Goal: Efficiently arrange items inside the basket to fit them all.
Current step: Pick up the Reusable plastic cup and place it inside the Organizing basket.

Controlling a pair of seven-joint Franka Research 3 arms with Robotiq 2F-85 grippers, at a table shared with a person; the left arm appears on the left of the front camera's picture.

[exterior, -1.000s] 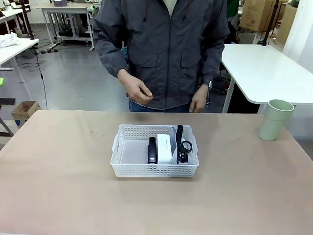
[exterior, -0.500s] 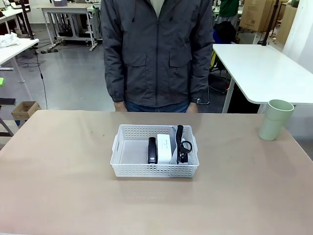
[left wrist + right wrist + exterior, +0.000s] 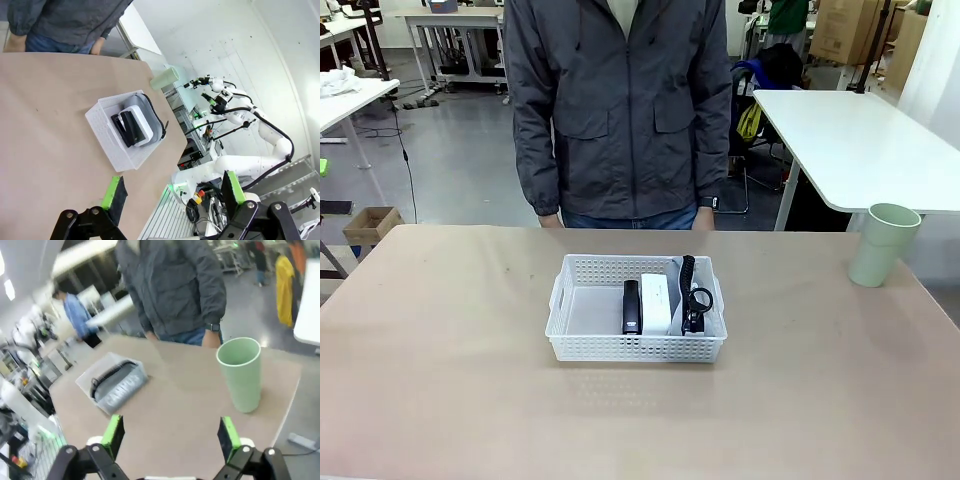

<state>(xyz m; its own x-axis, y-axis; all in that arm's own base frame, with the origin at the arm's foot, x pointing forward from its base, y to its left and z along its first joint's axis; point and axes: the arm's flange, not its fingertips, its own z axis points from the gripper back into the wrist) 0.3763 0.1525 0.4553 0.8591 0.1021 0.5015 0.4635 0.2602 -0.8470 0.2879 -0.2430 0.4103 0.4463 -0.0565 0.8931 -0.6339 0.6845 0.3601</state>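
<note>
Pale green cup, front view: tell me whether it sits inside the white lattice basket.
No: the pale green cup stands upright on the brown table near its right edge, apart from the white perforated plastic basket.

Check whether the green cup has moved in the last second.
No. The green cup stands where it was, the same gap right of the basket.

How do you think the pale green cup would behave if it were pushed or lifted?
The cup stands upright, tall and narrower at its base, so a high push would likely tip it. It looks empty, so it is probably light. Its smooth wall may slip when gripped.
</note>
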